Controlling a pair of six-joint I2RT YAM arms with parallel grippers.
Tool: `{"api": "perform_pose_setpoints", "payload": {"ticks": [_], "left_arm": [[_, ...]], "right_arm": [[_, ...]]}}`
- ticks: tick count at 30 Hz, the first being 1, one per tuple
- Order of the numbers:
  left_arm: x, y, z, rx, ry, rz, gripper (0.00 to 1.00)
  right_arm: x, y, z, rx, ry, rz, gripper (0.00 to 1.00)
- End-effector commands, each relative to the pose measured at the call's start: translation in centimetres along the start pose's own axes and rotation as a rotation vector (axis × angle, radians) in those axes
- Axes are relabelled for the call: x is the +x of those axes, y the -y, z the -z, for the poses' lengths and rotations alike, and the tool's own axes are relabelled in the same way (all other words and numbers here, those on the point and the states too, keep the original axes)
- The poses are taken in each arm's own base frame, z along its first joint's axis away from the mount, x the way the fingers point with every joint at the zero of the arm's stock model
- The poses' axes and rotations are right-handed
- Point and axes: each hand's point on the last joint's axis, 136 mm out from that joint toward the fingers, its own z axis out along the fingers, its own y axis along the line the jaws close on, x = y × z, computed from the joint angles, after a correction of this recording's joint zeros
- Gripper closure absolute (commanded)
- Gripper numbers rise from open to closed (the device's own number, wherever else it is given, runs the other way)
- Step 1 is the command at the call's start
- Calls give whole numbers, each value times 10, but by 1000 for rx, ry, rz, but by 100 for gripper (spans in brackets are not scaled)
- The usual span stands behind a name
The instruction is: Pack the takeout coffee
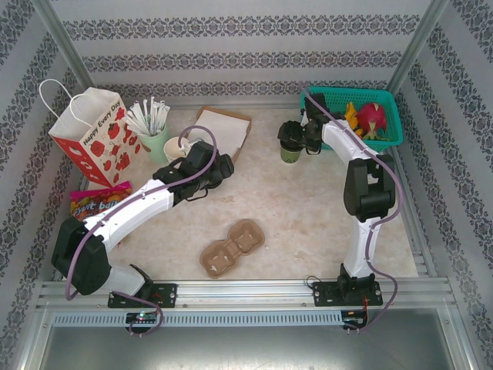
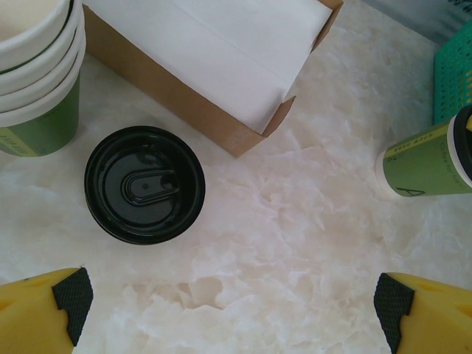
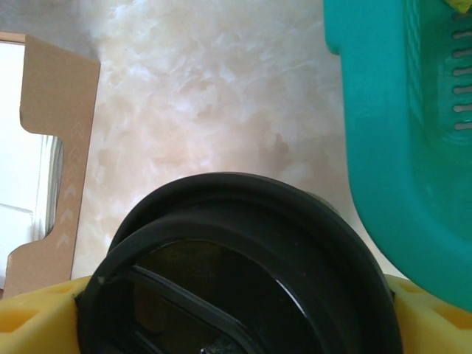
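Observation:
One takeout coffee cup (image 1: pixel 290 152), green and cream with a black lid (image 3: pixel 243 258), stands beside the teal basket. My right gripper (image 1: pixel 297 137) straddles that lid, a yellow finger (image 3: pixel 37 321) on each side; whether the pads press it I cannot tell. The same cup (image 2: pixel 424 161) shows at the right edge of the left wrist view. A loose black lid (image 2: pixel 144 184) lies flat on the table next to a stack of empty cups (image 2: pixel 37 66). My left gripper (image 2: pixel 236 313) hovers open over bare table just short of that lid, at the middle left (image 1: pixel 214 166).
A teal basket (image 1: pixel 385 104) of fruit stands at the back right. The brown box (image 1: pixel 223 131) with white paper lies at the back centre. A cup of wrapped straws (image 1: pixel 154 127) and a strawberry paper bag (image 1: pixel 92 135) are back left. A cardboard cup carrier (image 1: pixel 231 248) lies near the front.

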Motion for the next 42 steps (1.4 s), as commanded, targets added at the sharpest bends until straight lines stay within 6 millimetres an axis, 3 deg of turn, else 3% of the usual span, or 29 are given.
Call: {"api": "perform_pose_setpoints", "payload": {"ticks": [1,8,18,28,35,42], "left_arm": [[2,4,-2,33,-29,-36,0],[23,35,2,238,-114,-308,0],[68,41,23,418,-285,-561,0],[137,27,42,480,-516,-798,0],[188,38,47,582,-618,-953,3],[202,19,19,481,-672,-1053,17]], "right_arm": [[11,8,-1,58,-40,1,9],[1,-4,29,32,18,16,6],[-1,-8,77,36,117,16,2],[25,15,134,95,247,31,2],[42,39,167,152,390,-7,2],[53,53,193,172,483,-38,2]]}}
